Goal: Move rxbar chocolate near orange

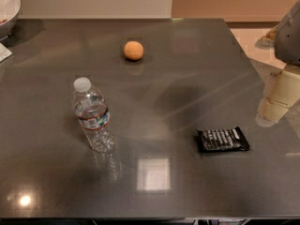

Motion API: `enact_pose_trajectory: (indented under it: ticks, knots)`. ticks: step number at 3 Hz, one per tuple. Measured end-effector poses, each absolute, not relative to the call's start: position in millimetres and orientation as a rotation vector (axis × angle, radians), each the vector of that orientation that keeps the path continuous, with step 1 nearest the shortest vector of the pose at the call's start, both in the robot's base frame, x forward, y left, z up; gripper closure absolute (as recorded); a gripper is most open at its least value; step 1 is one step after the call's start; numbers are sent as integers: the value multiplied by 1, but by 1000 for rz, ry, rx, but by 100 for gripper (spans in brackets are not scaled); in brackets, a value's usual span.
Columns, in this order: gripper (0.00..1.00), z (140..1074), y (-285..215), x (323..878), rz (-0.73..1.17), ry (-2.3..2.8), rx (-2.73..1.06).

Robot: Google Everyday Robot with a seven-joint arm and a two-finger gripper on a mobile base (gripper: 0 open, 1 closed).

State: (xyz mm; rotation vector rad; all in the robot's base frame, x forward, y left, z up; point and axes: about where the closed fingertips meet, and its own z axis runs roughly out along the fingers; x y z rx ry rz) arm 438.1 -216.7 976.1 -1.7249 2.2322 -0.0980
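Hand (275, 100) at right edge of table (187, 55) — arm (289, 32) sloping from upper right (grip unclear), rxbar chocolate (222, 139) near, orange (133, 50) far

No legible text anywhere in view. Chocolate bar (222, 139), lying flat on the worktop (187, 55) at front right: black wrapper has white lettering in blocks across its face, but no word, brand or number can be made out. Water bottle (93, 116), standing at front left: label band around its middle, white with red and blue-green patches, print unreadable. Gripper (271, 111) sits at the right edge of view, up and right of the bar and apart from it; its pale casing shows nothing readable.
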Motion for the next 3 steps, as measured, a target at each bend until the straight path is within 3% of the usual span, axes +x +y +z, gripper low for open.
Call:
enact_pose_trajectory:
  ticks: [3]
  knots:
    - [0, 950, -204, 432, -27, 2209, -1829]
